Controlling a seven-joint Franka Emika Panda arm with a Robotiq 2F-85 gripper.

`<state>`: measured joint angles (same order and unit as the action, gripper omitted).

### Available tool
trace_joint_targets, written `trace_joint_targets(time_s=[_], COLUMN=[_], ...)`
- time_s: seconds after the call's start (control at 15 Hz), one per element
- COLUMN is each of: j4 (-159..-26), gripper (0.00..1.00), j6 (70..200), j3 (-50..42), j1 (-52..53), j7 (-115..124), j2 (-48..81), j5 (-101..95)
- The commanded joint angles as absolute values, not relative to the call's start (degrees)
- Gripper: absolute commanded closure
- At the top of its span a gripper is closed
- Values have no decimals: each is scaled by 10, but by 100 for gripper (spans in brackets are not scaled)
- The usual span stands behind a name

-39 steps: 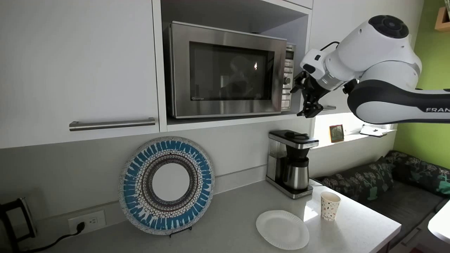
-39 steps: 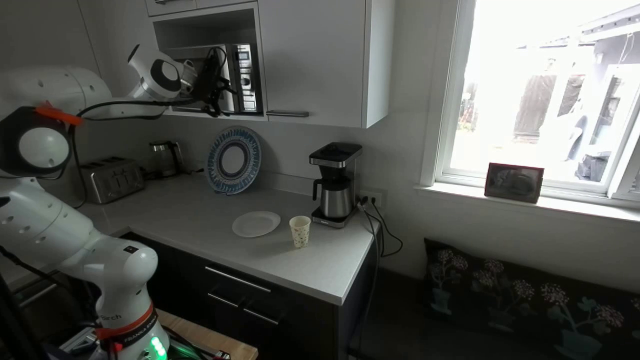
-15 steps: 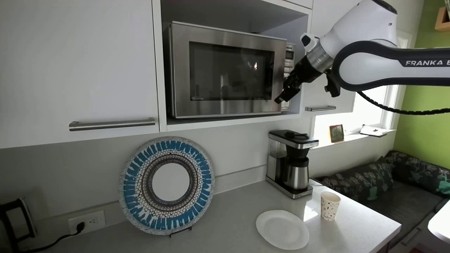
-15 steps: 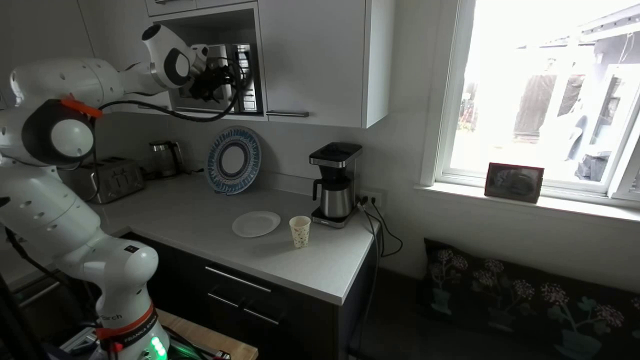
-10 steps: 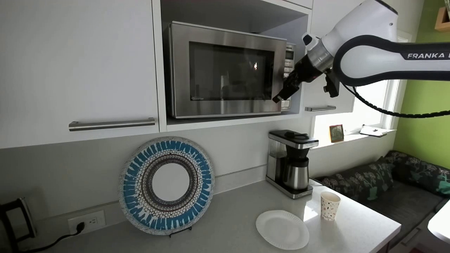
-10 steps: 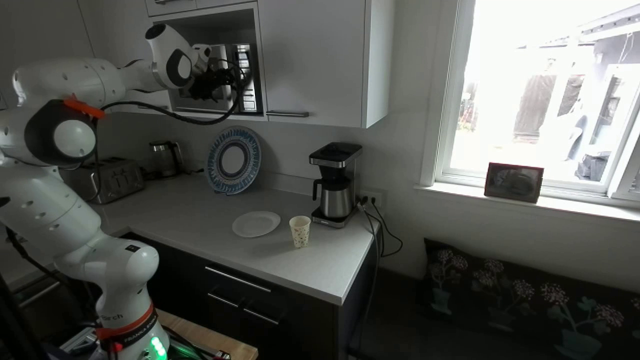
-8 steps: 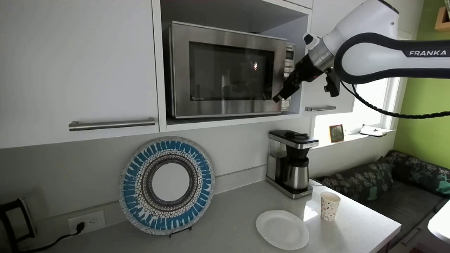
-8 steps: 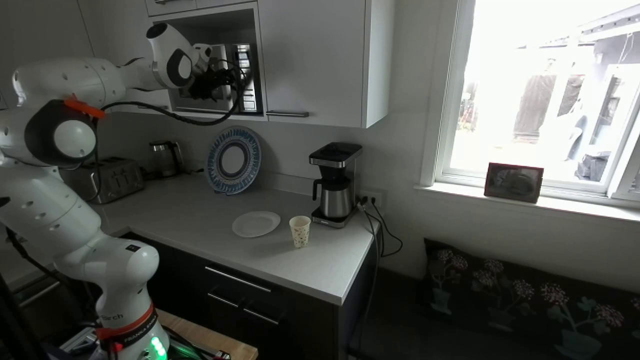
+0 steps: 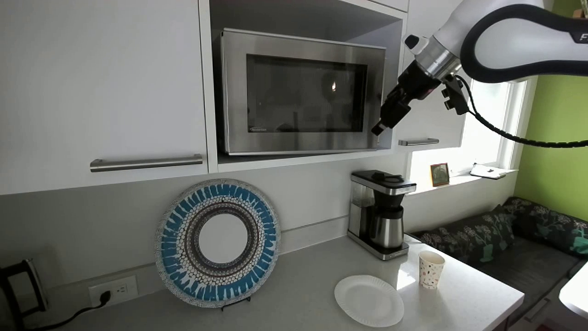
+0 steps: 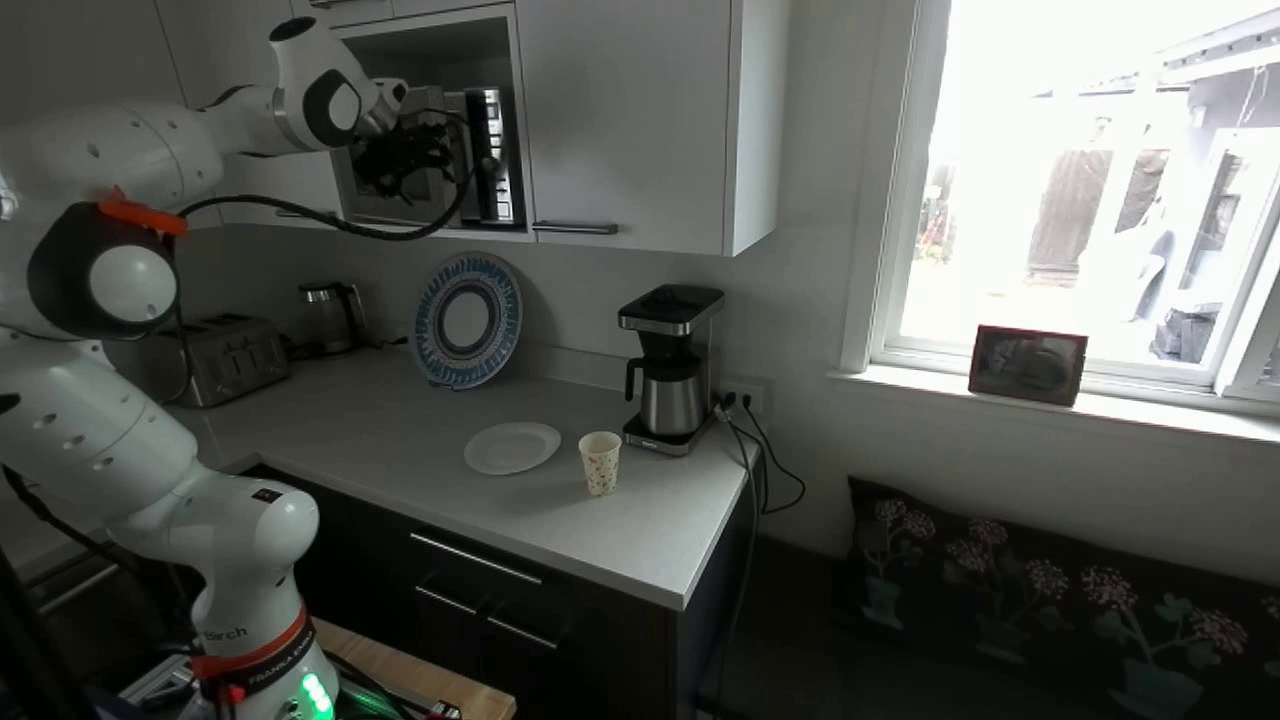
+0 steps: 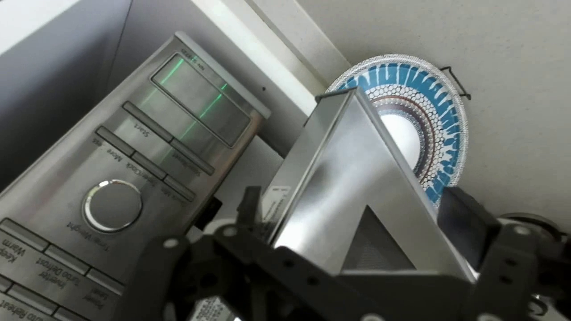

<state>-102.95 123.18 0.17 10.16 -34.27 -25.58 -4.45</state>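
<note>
Has swung microwave door [image 9: 305,94] ajar since the earlier frame, in an exterior view; hangs above counter [image 10: 655,530] in an exterior view; in wrist view, straddles door edge [image 11: 314,156], with gripper [image 11: 352,200] spread and gap before control panel [image 11: 156,191]

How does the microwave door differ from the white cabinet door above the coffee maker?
The microwave door is silvery with a dark window; the cabinet door is plain white with a bar handle. The microwave door stands ajar, while the cabinet door is shut. Both are upright.
</note>
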Motion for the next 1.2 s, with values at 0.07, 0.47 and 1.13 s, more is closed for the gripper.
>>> trace_joint_targets(time_s=[0.07,0.47,1.13], j4=[-1005,-991,-987], gripper=[0,0,0], j6=[1136,1062,1066], j3=[7,22,24], j1=[127,130,121], j7=[-377,-399,-396], j2=[-270,-293,-297], j5=[-23,-41,-57])
